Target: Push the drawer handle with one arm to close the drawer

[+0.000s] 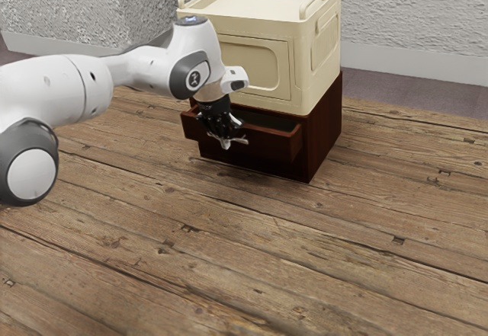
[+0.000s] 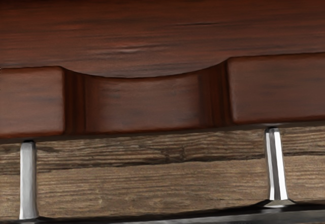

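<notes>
Step in hand, by my reading: setting up the push. The drawer (image 1: 268, 142) stands partly out of the dark cabinet (image 1: 325, 139), below the cream box (image 1: 306, 62), so closing is not done. Your gripper (image 1: 224, 135) is at the drawer front, by the handle (image 2: 275, 168); contact cannot be confirmed. Gripper state: you cannot tell from these views whether it is open or closed, nor is any grip evident.

Next move, judged: bring the gripper to bear on the handle, then push straight back toward the cabinet, level and without twist. An off-centre push could make the drawer bind; riding too high could send the hand over the front edge.

Appearance: drawer reddish-brown wood with dark streaks, its front's top edge cut by a shallow curved notch (image 2: 147, 104). Handle: two bright metal posts running out to a dark bar, floor planks (image 2: 152, 183) visible beneath.
</notes>
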Available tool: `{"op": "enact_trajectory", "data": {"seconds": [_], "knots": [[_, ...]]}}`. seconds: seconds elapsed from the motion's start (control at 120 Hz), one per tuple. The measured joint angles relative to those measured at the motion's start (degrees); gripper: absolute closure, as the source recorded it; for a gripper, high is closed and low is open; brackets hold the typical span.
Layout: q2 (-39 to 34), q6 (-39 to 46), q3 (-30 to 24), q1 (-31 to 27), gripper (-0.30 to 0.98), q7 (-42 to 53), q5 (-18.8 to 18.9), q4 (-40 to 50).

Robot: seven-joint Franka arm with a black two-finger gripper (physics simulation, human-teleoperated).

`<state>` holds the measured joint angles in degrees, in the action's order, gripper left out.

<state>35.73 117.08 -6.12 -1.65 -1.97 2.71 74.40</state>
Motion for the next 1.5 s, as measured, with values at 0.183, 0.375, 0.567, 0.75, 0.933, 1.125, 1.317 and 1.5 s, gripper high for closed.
{"op": "enact_trajectory", "data": {"seconds": [0.183,0.375,0.567,0.75,0.933,1.125,1.317,1.5], "knots": [[0.37,1.0,-0.04,-0.02,0.78,0.08,-0.07,-0.94],[1.94,1.88,-0.03,0.36,0.78,0.09,-0.05,-2.74],[3.0,3.24,-0.05,0.66,0.78,0.1,-0.1,-3.77],[4.53,4.15,-0.03,0.7,0.78,0.13,-0.1,-6.0],[5.92,4.91,-0.01,1.23,0.79,0.05,-0.09,-7.45],[6.76,5.88,1.35,1.57,0.79,0.08,-0.17,-7.91],[6.95,7.39,2.11,1.64,0.79,0.16,-0.31,-8.02],[7.64,8.27,2.34,2.01,0.78,0.25,-0.53,-9.84]]}}
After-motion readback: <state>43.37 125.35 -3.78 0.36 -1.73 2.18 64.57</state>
